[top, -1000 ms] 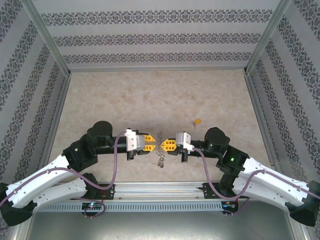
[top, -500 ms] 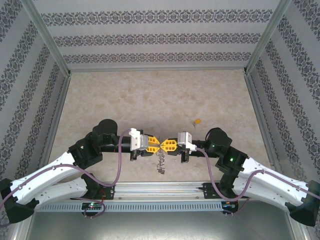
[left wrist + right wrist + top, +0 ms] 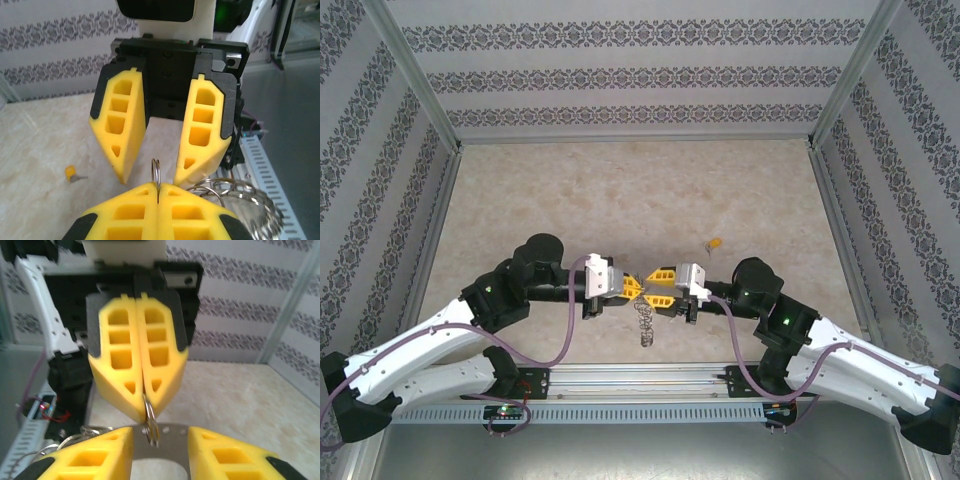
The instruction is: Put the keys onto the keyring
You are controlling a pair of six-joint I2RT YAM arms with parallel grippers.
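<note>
A: Quick, L to R. What's the left gripper [image 3: 634,288] doing?
B: It's sitting lower ctr of the top view, fingers pressing together on one thin wire loop [image 3: 156,172] of the keyring [image 3: 645,322]. In the left wrist view the loop is poking up from the seam btw. its pads.
A: And the keyring itself?
B: It's dangling just below the two grippers' tips, lower ctr, prob. hanging clear of the table [image 3: 620,190]. Its grey plate is showing at the bottom of the right wrist view, in the gap btw. the yellow fingers.
A: Right gripper [image 3: 654,292]?
B: It's facing the left one nose to nose, jaws standing apart, gripping nothing I'm able to see. Whether its pads are touching the plate's edges, can't tell.
A: How's the ring going to handle?
B: I'm reckoning metal: stiff, light, slick vs. the pads. Hanging from one loop, it's prob. swinging and twisting easily. Better hold is the plate's flat rim, leaving a loop free for threading.
A: The key [image 3: 716,241]?
B: It's lying on the table right of ctr, well apart from both grippers. It's tiny, light and low to the surface, so I'm guessing fiddly. I'm leaning toward taking it by the yellow-orange head. Where its hole is, too small to tell.
A: Counts?
B: I'm counting 1 keyring, 1 key, 2 grippers. Wire loops: several, too tangled for an exact no.
</note>
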